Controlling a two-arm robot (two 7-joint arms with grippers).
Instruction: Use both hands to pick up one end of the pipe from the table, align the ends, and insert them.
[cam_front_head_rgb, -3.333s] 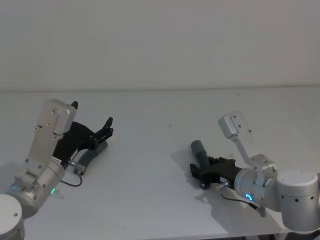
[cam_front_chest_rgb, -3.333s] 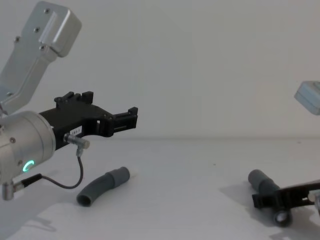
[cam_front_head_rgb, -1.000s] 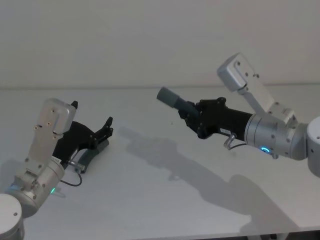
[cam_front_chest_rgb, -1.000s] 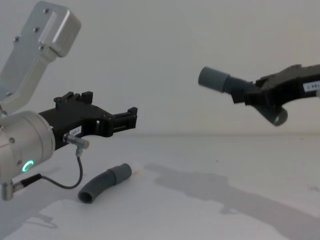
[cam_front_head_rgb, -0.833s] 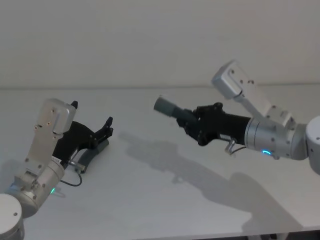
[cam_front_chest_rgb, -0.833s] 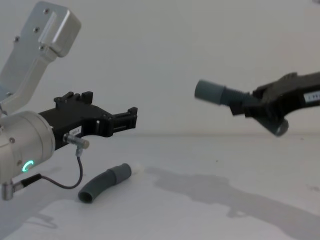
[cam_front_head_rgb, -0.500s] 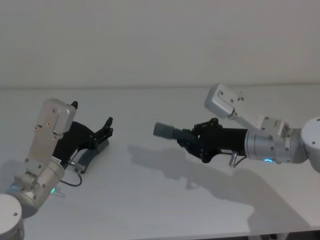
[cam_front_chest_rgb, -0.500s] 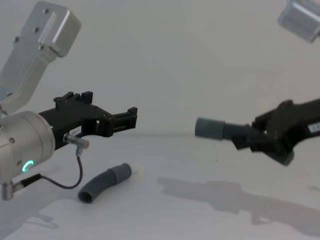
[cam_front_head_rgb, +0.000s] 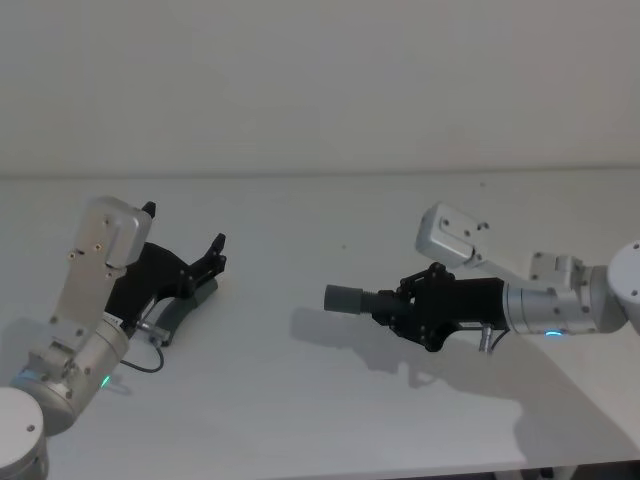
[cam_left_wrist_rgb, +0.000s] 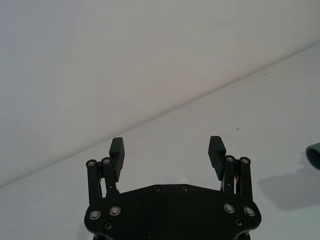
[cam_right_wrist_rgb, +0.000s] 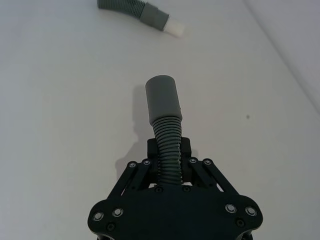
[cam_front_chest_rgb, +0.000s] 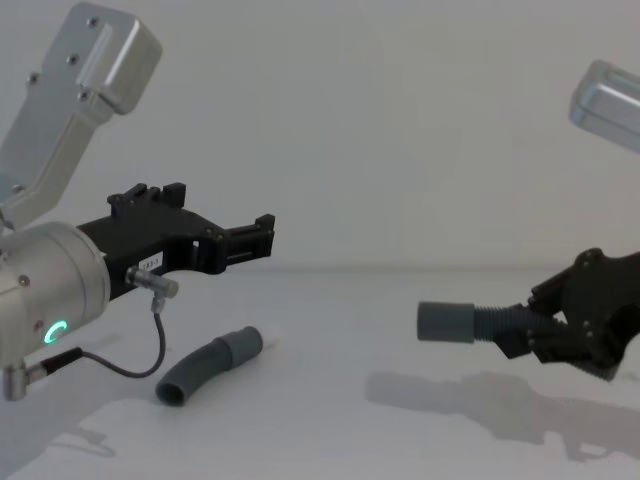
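- Closest in, on the robot's left, there's the silver left arm (cam_front_chest_rgb: 45, 290) with its green light (cam_front_chest_rgb: 52, 332) lit. A thin black cable (cam_front_chest_rgb: 162, 335) loops down off it.
- The left gripper (cam_front_chest_rgb: 215, 208) sticks out ahead of that arm, up off the table. Its jaws are spread wide with nothing between them, and the left wrist view shows only bare table in the gap.
- Right underneath lies the loose hose piece (cam_front_chest_rgb: 205, 368), flat on the white table (cam_front_head_rgb: 300, 400), curved and not touching the gripper. From the head view the gripper covers part of it.
- The cuffed end of that piece faces the middle of the table. From the right wrist view you can make out a whitish tip (cam_right_wrist_rgb: 175, 30) poking out of the cuff.
- Over on the robot's right, the right gripper (cam_front_head_rgb: 405, 305) is clamped on the held hose piece (cam_right_wrist_rgb: 167, 145), with both jaws squeezing the ribbed part.
- That one's in the air, pretty much level. Its plain grey cuff (cam_front_chest_rgb: 445, 322) points across toward the robot's left side, and its shadow (cam_front_chest_rgb: 470, 395) falls on the table below.
- The two pieces are well apart, with just bare table between them.
- Farthest back, the table's far edge meets a plain pale wall (cam_front_head_rgb: 320, 80).
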